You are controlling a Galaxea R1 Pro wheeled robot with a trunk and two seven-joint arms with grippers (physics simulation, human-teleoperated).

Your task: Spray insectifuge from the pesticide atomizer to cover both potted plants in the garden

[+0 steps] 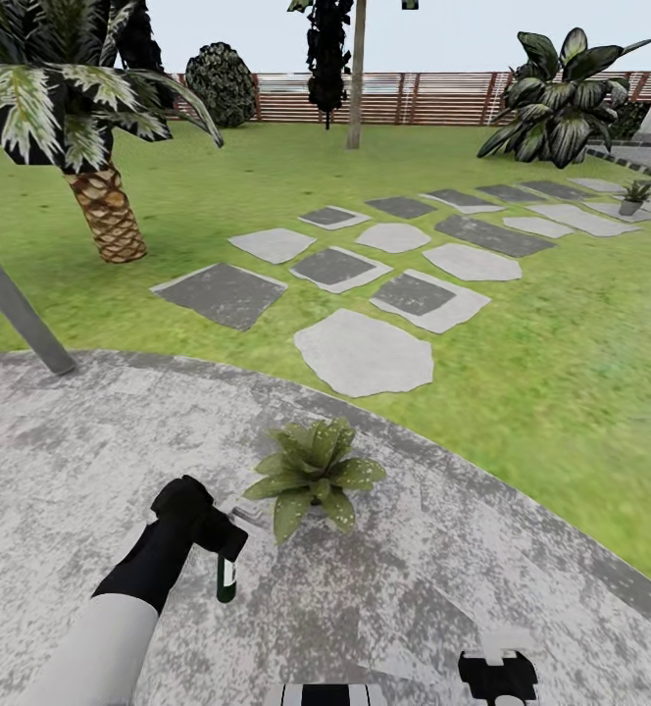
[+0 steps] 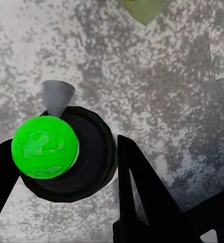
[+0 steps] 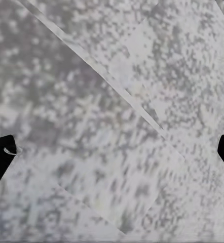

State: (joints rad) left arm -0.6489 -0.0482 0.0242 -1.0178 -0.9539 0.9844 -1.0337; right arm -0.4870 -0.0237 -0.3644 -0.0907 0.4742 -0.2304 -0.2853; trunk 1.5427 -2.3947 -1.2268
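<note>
I am holding the pesticide atomizer [image 1: 226, 579] in my left gripper [image 1: 229, 538], clenched on it near its top, so the bottle is hanging with its long axis close to upright over the round grey patio [image 1: 61, 461]. In the left wrist view I am looking down along my fingers [image 2: 137, 187] onto the atomizer [image 2: 66, 154]: a dark round body with a bright green cap and a small grey nozzle cone jutting from one side.

The relation that matters is this: the nearer potted plant [image 1: 313, 473] is sitting just beside the bottle, to its right and a little farther from me, and my left arm is plainly the closer one. I judge the nozzle needs to be turning toward those speckled leaves before any spraying; a leaf tip [image 2: 142, 11] is showing at the edge of the wrist view. Nothing is standing between bottle and plant.

Farther right and well away, past the stepping stones [image 1: 365, 351] and lawn, a second potted plant [image 1: 637, 193] is sitting near the paving.

My right gripper [image 1: 499, 677] is hanging low over bare patio with its jaws spread apart, grasping nothing.
</note>
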